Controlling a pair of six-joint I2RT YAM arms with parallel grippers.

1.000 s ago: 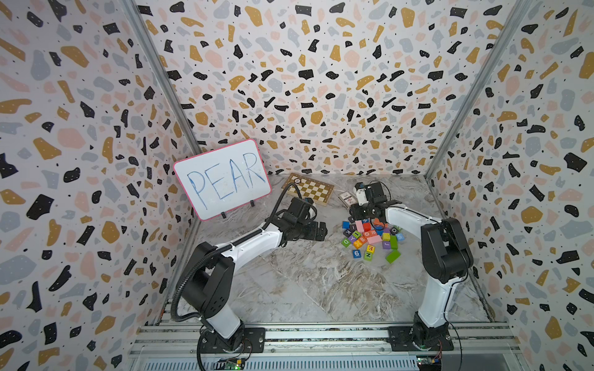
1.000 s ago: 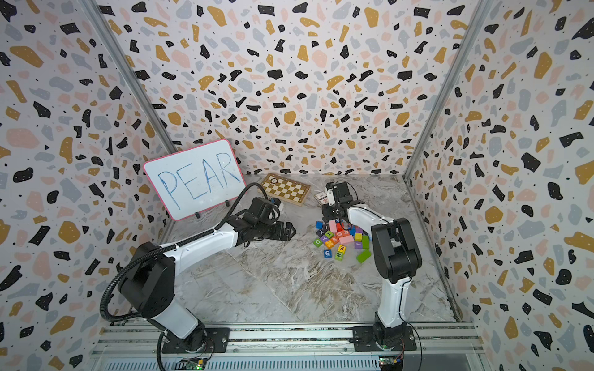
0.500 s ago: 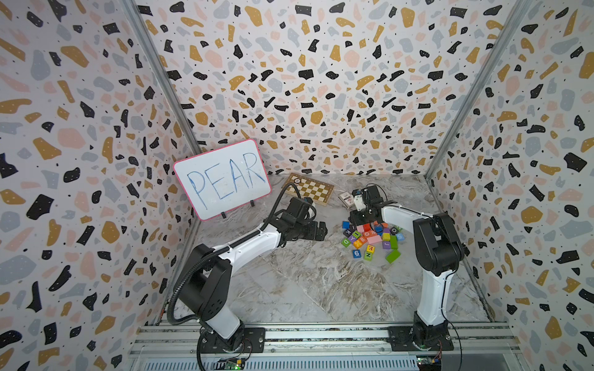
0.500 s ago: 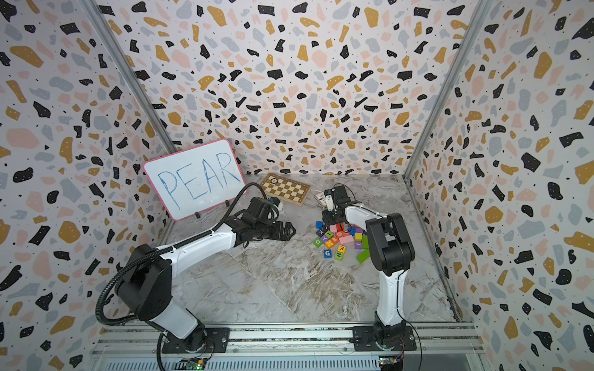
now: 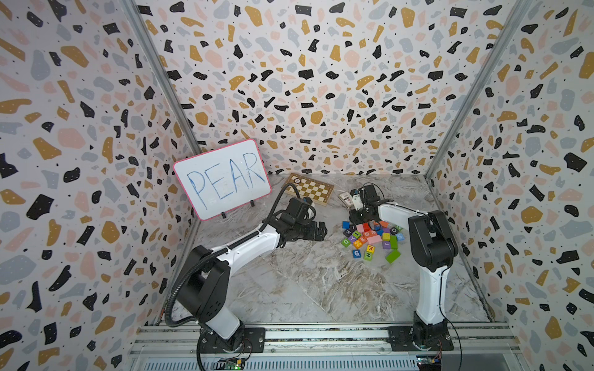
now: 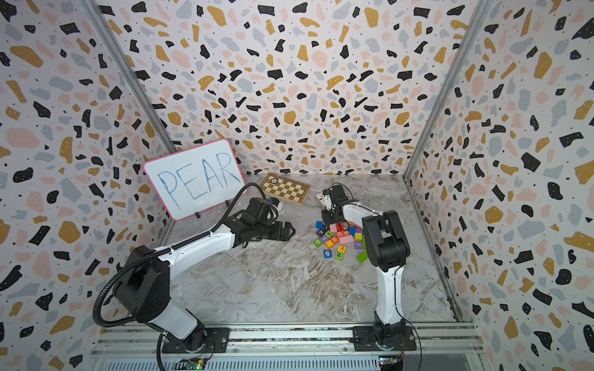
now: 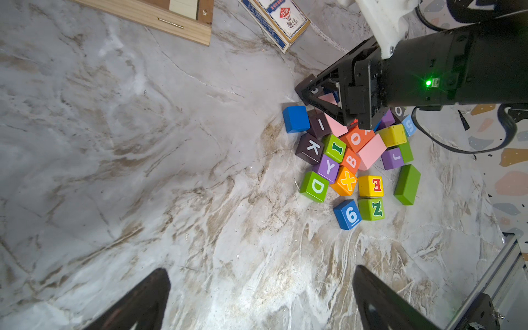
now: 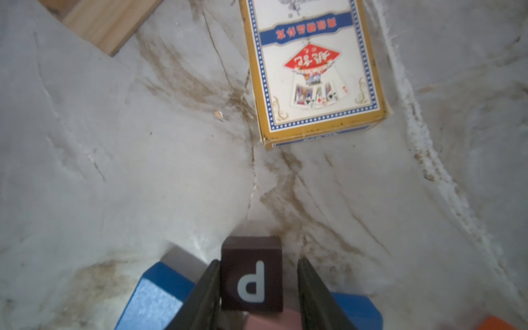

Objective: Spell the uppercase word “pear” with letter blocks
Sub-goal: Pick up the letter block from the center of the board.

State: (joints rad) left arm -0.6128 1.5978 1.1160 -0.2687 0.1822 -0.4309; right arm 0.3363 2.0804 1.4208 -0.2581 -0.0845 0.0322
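On the marble-patterned desk (image 5: 321, 289), within terrazzo-print walls; items listed left to right as both top views give them.

1 – white dry-erase board with pink rim (image 5: 221, 178), propped at the far left corner, "PEAR" in blue marker.
2 – wooden chessboard of light and dark squares (image 5: 309, 189), flat near the back wall.
3 – left hand (image 5: 316, 231), black, on a white-and-black arm; hovers over bare desk to the left of the blocks, apart from them. Fingers are spread wide with nothing between them.
4 – yellow-edged playing-card box with blue-bordered white face (image 8: 314, 71), flat between chessboard and blocks.
5 – right hand (image 8: 257, 263), black, lowered at the far edge of the heap, its fingers bracketing item 6. One finger lies against the cube's side and a sliver of gap shows at the other; whether the clamp is complete cannot be told.
6 – dark cube with pale P (image 8: 251, 283), letter towards the wrist camera, at the heap's far edge, blue blocks flanking it.
7 – small painted wooden letter blocks (image 7: 328, 168), a jumbled heap right of desk centre.
8 – blue cube marked 9 (image 7: 347, 214), at the near edge.
9 – yellow cube with red E (image 7: 370, 185), letter up, at the heap's near side, just beside a green cube marked N (image 7: 371, 208).
10 – plain green oblong block (image 7: 407, 184), at the heap's right side.
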